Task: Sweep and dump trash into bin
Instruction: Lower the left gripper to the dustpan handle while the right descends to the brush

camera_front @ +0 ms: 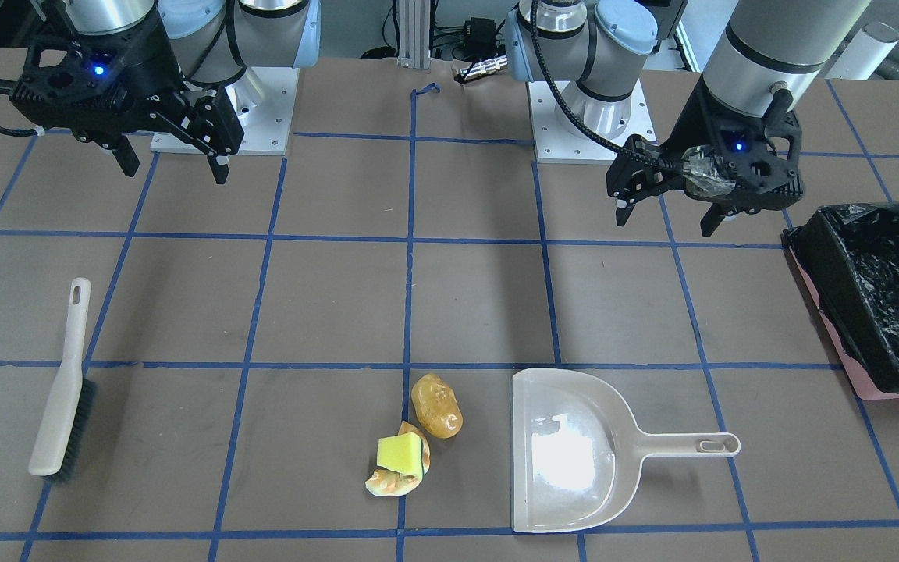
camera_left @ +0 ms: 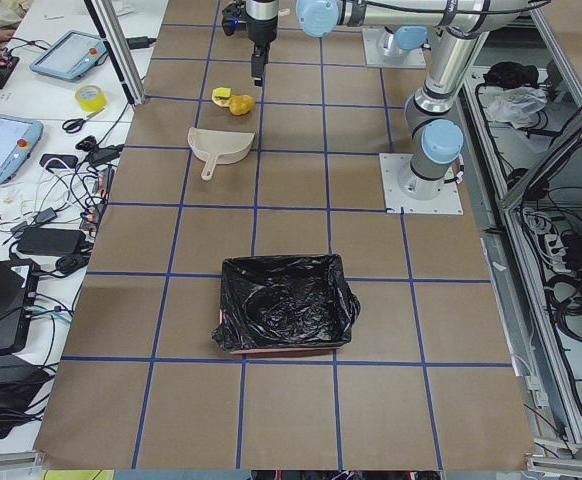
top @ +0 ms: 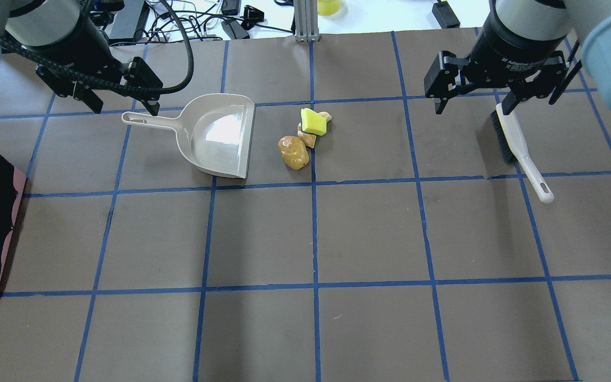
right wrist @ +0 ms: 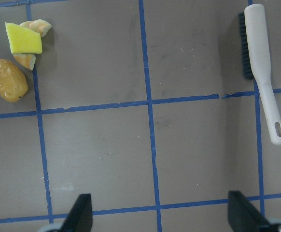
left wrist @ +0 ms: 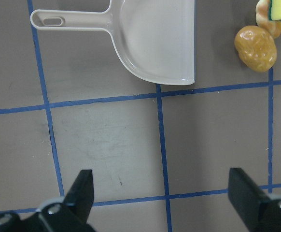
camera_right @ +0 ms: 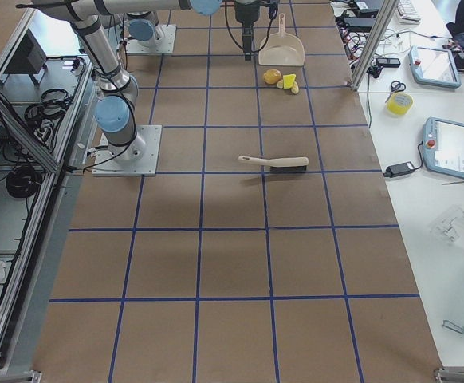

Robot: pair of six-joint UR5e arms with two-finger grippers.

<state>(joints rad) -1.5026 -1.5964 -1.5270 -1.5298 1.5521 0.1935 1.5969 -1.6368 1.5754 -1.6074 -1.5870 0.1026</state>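
Note:
The trash lies in a small cluster: an amber lump (camera_front: 436,406), a yellow sponge block (camera_front: 400,453) and a tan bagel-like piece (camera_front: 391,484) under it. It also shows in the overhead view (top: 293,152). The beige dustpan (camera_front: 566,453) lies beside the cluster with its mouth towards it. The pink bin (camera_front: 859,382) with its black bag stands at the table's end on my left. A beige brush (camera_front: 63,390) lies on my right. My left gripper (camera_front: 666,225) hangs open and empty above the table near the dustpan handle (top: 138,119). My right gripper (camera_front: 176,172) hangs open and empty near the brush (top: 517,148).
The table is brown with a blue tape grid. Both arm bases (camera_front: 223,109) stand at the robot's edge. Cables, tablets and a tape roll (camera_left: 89,97) lie on the white bench beyond the table.

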